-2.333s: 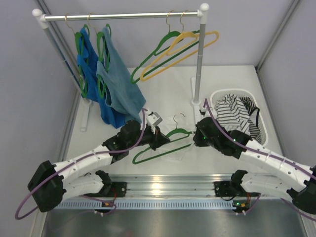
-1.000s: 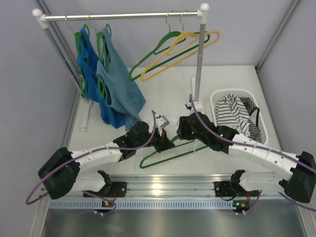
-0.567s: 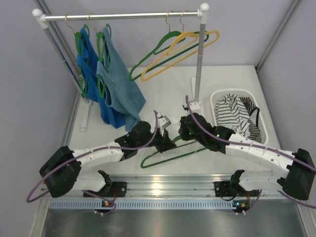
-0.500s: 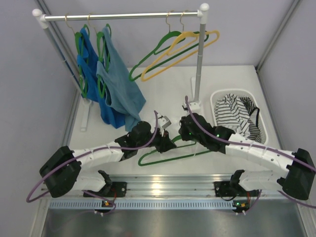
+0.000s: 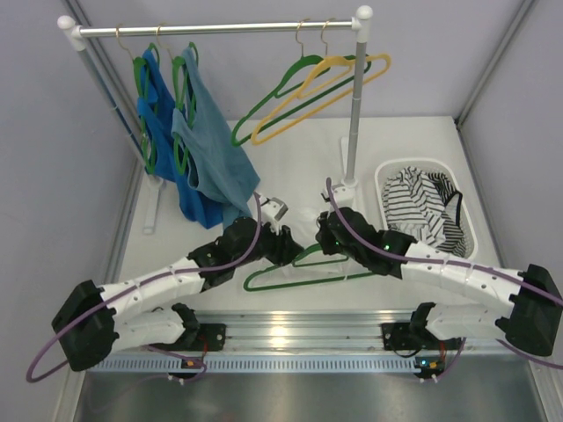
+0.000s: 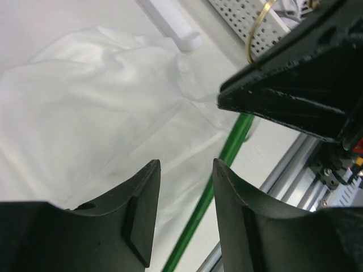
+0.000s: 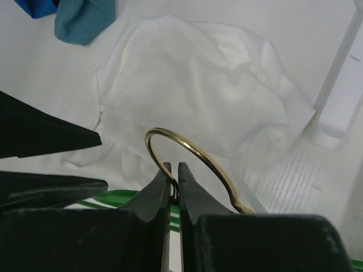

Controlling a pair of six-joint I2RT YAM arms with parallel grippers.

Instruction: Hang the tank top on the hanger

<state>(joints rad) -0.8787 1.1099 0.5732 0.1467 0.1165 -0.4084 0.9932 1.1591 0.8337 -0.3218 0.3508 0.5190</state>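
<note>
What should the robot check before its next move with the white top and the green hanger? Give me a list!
1. Right gripper pinches the hanger by its gold hook: ok.
2. Left gripper is open with nothing in it: ok.
3. Tank top lies right below the left gripper: ok.
4. A strap or neck hole is easy to find and grab: cannot tell, the cloth is crumpled.
5. Tank top is on the hanger: not ok, the green bar only crosses over it.
</note>
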